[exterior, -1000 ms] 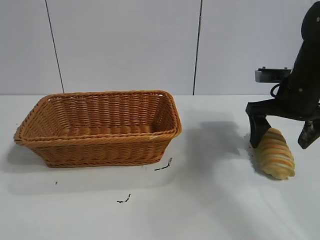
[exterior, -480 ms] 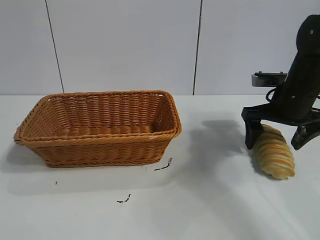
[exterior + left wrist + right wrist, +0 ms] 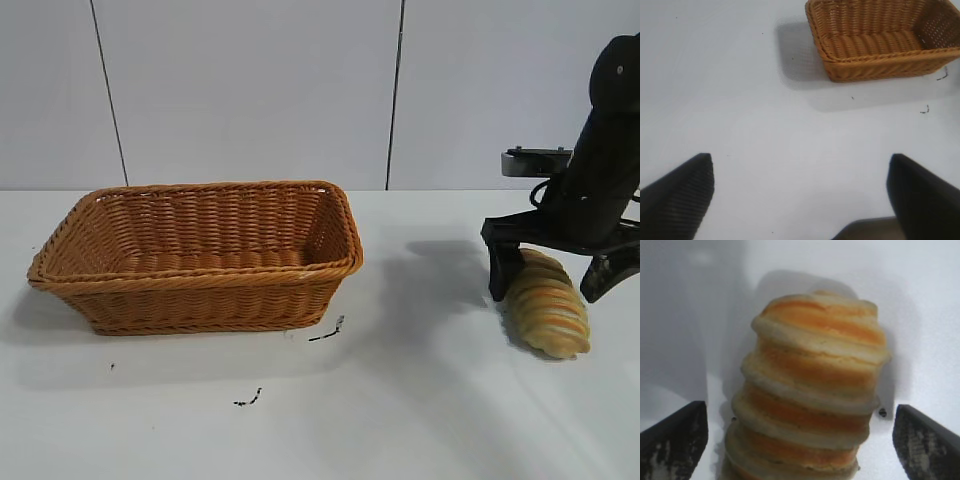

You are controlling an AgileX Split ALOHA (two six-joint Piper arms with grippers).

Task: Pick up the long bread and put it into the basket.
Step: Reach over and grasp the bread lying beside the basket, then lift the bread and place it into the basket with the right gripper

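Observation:
The long bread (image 3: 545,304), a ridged loaf striped golden-brown and orange, lies on the white table at the right. My right gripper (image 3: 552,282) is open and straddles its far end, one finger on each side, neither touching it. In the right wrist view the bread (image 3: 812,390) fills the middle between the two dark fingertips (image 3: 677,437). The orange-brown wicker basket (image 3: 200,285) stands at the left of the table and is empty. My left gripper (image 3: 800,172) is open and empty over bare table, with the basket (image 3: 880,62) farther off.
Small dark crumbs (image 3: 327,333) lie on the table in front of the basket's right corner, and another bit (image 3: 248,399) lies nearer the front. A grey panelled wall stands behind the table.
My right gripper has shifted slightly left and lower around the bread's far end, fingers still wide apart. The bread and basket have not moved.

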